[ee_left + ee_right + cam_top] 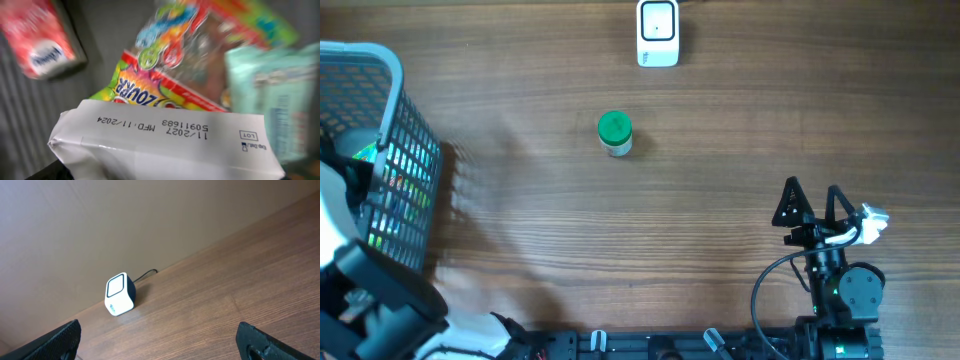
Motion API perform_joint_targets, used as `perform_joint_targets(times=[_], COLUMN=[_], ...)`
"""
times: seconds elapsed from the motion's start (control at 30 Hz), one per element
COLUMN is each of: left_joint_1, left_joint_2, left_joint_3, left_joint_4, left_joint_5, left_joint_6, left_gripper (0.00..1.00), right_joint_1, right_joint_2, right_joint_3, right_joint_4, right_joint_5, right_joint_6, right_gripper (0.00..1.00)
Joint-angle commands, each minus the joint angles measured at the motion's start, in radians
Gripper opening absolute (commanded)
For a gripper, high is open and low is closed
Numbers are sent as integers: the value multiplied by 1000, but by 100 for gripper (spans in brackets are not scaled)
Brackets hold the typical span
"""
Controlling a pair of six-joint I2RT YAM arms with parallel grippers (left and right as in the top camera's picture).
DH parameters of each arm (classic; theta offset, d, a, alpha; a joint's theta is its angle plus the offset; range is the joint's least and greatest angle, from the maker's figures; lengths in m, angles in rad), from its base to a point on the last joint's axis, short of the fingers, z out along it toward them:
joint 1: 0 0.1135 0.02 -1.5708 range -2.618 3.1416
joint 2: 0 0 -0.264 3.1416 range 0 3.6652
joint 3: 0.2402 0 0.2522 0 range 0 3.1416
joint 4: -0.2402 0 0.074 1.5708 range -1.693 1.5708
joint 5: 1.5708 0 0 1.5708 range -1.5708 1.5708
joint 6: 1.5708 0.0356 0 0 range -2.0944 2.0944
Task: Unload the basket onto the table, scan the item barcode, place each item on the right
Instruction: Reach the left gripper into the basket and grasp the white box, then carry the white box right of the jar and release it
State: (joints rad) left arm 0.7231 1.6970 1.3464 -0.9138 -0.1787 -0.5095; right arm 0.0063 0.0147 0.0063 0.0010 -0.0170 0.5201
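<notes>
Left gripper sits inside the basket (415, 150) at the left edge, its jaws part open. The left arm (370, 285) reaches in from the near side. Inside, a white box is held in the left gripper, closest to the wrist camera, overlapping a candy bag (150, 92). Right gripper (812, 188) is near right, jaws wide apart and empty. Scanner (658, 33) stands at far centre.

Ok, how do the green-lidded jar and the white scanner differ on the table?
The jar is round with a green lid; the scanner is boxy and white. The jar sits midway across the table, the scanner at its far edge. The scanner trails a cable; the jar has none. Both stand on the wood.
</notes>
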Motion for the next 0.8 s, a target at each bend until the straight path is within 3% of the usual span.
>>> perform_joint_targets(times=[0.0, 0.33, 0.4, 0.5, 0.6, 0.77], left_joint_1=[6, 5, 5, -24, -135, -445], left_joint_2=[-132, -540, -613, -685, -692, -631], left_joint_3=[83, 313, 335, 335, 335, 335], left_joint_4=[-26, -58, -49, -29, -52, -143], left_joint_5=[-5, 23, 134, 467, 662, 676], left_joint_6=[8, -5, -50, -61, -75, -74], left_gripper=[72, 76, 76, 75, 75, 75], right_joint_1=[6, 6, 6, 6, 6, 6], right_joint_2=[-7, -7, -7, -7, -7, -7], right_joint_3=[-1, -1, -1, -1, -1, -1], right_joint_4=[6, 6, 6, 6, 6, 6], right_joint_5=[19, 19, 19, 19, 19, 19], right_joint_6=[6, 6, 6, 6, 6, 6], right_gripper=[100, 100, 100, 100, 100, 100])
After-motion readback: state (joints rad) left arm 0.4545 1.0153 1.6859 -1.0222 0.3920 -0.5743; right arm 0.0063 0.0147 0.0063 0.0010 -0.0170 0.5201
